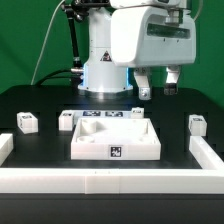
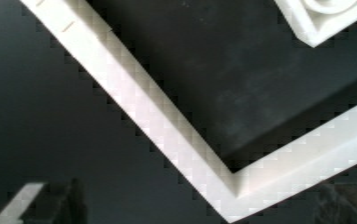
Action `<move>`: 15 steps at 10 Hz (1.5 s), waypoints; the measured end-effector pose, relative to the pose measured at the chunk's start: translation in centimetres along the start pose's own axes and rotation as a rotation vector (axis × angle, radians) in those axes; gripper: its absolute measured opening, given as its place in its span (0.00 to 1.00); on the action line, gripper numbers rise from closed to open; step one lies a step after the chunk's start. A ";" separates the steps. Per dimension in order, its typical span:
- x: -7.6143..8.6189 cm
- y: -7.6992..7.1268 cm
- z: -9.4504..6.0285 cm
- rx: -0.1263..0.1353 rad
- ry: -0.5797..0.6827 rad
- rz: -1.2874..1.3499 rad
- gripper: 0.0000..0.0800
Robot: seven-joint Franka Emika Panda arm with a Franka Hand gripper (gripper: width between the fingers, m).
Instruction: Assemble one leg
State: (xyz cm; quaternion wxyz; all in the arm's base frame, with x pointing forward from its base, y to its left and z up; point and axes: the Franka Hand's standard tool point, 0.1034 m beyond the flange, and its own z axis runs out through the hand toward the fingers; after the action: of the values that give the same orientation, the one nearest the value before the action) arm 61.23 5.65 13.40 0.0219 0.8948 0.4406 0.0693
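Note:
Four small white legs with tags stand on the black table in the exterior view: one at the far left point(image 1: 26, 122), one left of the tray point(image 1: 66, 120), one behind the tray's right side, one at the right point(image 1: 197, 124). The large white square tray point(image 1: 115, 148) lies in the middle. My gripper point(image 1: 158, 92) hangs above the table behind the tray's right side, well above and apart from every leg. It is open and empty. The wrist view shows no leg, and the fingers are only dim dark shapes there.
A white raised rail point(image 1: 110, 181) borders the table at the front and both sides; its corner point(image 2: 246, 175) fills the wrist view. The marker board point(image 1: 100, 116) lies just behind the tray. The robot base point(image 1: 105, 75) stands at the back.

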 end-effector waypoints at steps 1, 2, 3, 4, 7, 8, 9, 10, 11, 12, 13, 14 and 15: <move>-0.1 0.0 0.1 -0.004 0.005 -0.012 0.81; -0.1 0.0 0.1 -0.004 0.005 -0.012 0.81; -0.1 0.1 0.1 -0.005 0.005 -0.012 0.81; -0.1 0.0 0.1 -0.005 0.005 -0.012 0.81; -0.1 0.0 0.1 -0.005 0.005 -0.012 0.81; -0.1 0.1 0.1 -0.006 0.003 -0.030 0.81; -0.4 -0.1 0.3 -0.001 -0.003 -0.127 0.81; -0.7 -0.6 0.6 0.011 -0.020 -0.214 0.81; -1.0 -1.0 1.0 0.021 -0.041 -0.275 0.81; -1.4 -1.6 1.2 0.046 -0.070 -0.344 0.81; -1.6 -1.9 1.2 0.057 -0.090 -0.360 0.81; -1.7 -1.9 1.2 0.057 -0.090 -0.358 0.81; -1.7 -1.9 1.3 0.058 -0.090 -0.358 0.81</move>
State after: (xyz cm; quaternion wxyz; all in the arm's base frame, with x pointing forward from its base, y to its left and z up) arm 58.89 5.48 11.78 0.0279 0.8047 0.5930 0.0116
